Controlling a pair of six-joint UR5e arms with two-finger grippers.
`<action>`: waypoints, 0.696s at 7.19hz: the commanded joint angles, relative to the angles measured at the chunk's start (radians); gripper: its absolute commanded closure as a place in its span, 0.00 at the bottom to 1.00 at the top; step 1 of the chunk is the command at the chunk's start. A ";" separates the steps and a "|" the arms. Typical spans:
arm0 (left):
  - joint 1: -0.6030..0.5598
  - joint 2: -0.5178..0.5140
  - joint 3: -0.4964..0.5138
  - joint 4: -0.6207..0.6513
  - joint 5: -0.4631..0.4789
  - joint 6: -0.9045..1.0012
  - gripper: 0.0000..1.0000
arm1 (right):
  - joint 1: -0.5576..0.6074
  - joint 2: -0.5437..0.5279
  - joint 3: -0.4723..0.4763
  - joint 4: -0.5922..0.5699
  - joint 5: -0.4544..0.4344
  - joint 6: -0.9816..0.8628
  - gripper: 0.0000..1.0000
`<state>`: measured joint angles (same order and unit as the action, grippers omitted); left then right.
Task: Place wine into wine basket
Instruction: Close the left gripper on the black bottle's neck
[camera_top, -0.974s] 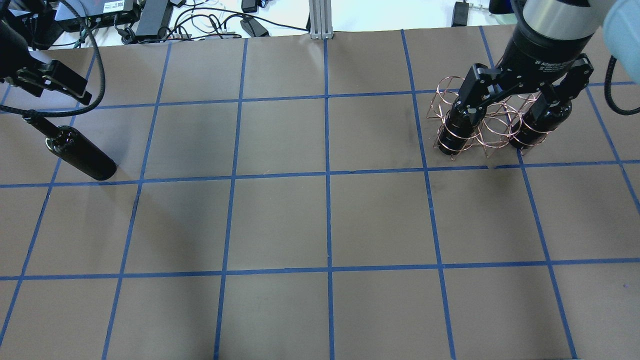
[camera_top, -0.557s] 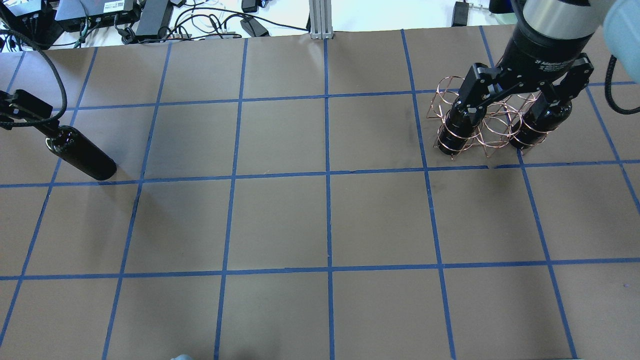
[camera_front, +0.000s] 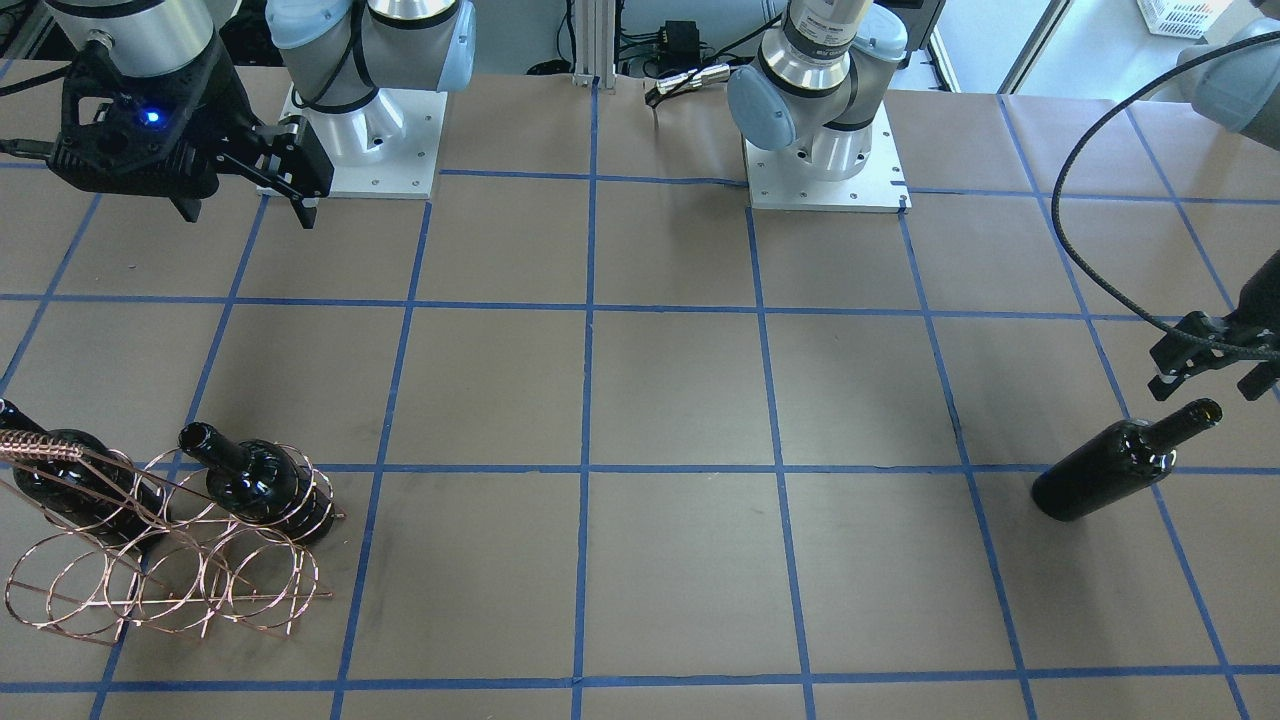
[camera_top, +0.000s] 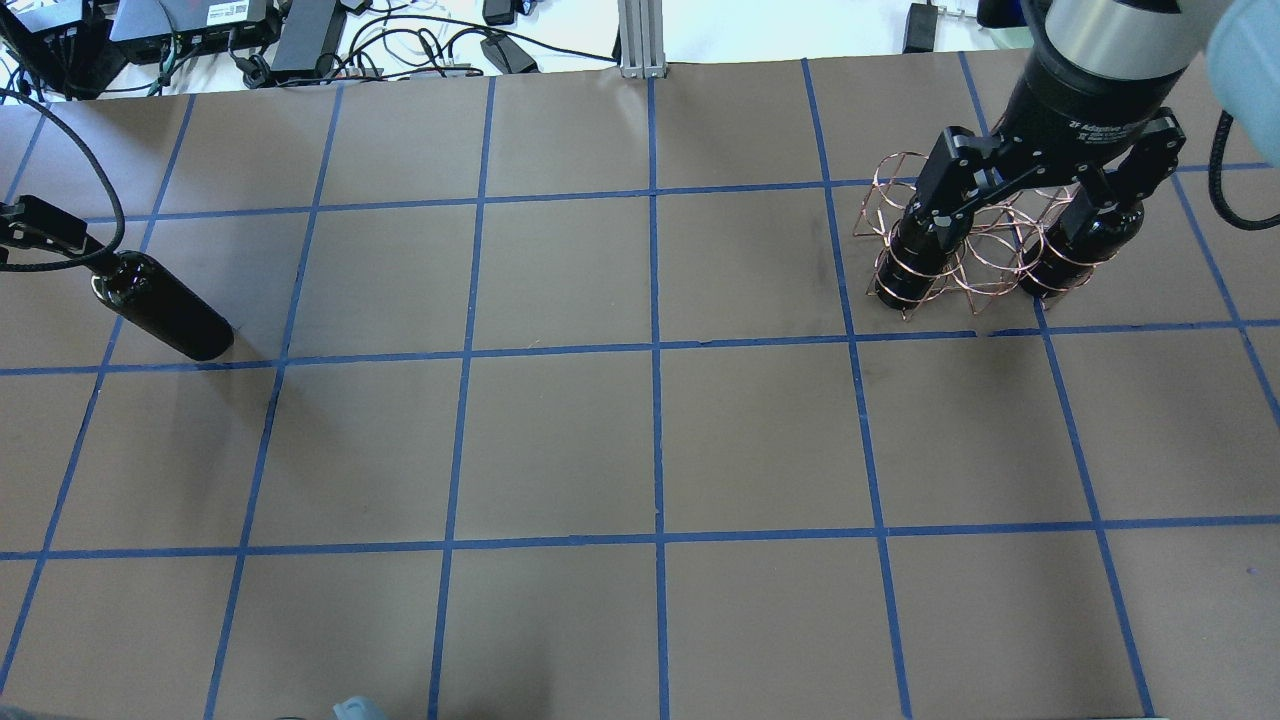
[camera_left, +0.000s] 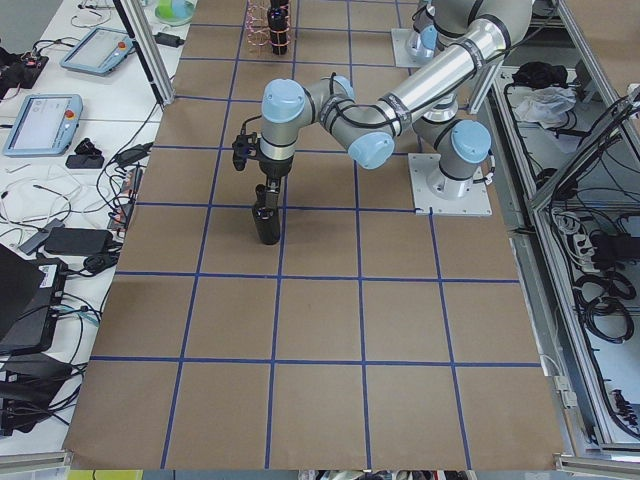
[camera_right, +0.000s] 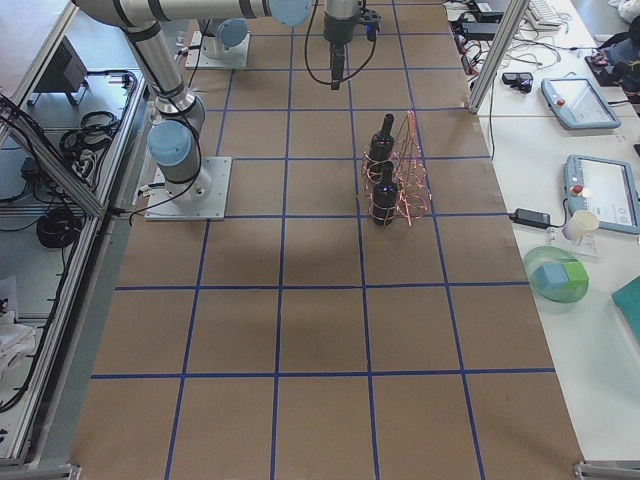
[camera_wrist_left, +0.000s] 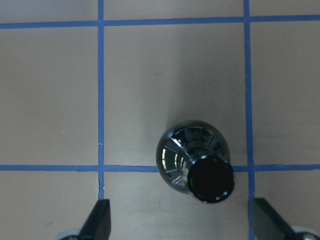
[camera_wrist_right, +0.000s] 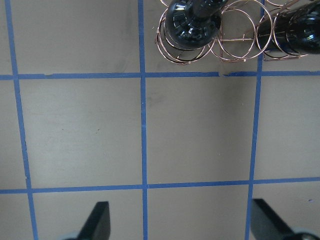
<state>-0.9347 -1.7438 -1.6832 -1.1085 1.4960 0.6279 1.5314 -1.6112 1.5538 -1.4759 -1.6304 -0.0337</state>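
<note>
A near-black wine bottle stands upright on the table at the far left; it also shows in the front view and the exterior left view. My left gripper is open just above its neck. In the left wrist view the open mouth lies between the spread fingers, slightly ahead of them. The copper wire basket stands at the far right and holds two other bottles. My right gripper hangs open and empty high above the table, on the near side of the basket.
The table is brown paper with a blue tape grid. Cables and power bricks lie beyond its far edge. The two arm bases stand on white plates at the robot's side. A metal post stands at the far middle edge.
My left gripper has moved left and down over the bottle's neck. The bottle, the basket and the right arm have not moved.
</note>
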 joint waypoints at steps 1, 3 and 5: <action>0.005 -0.019 -0.003 0.050 0.000 -0.014 0.00 | 0.000 0.002 0.000 0.000 0.004 0.003 0.00; 0.004 -0.019 -0.004 0.042 -0.011 -0.054 0.00 | 0.000 0.004 0.002 0.000 0.004 0.002 0.00; -0.007 -0.023 -0.010 0.047 -0.014 -0.097 0.00 | 0.000 0.001 0.000 -0.001 0.003 -0.002 0.00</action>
<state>-0.9372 -1.7645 -1.6892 -1.0636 1.4843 0.5614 1.5310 -1.6097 1.5551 -1.4761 -1.6264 -0.0336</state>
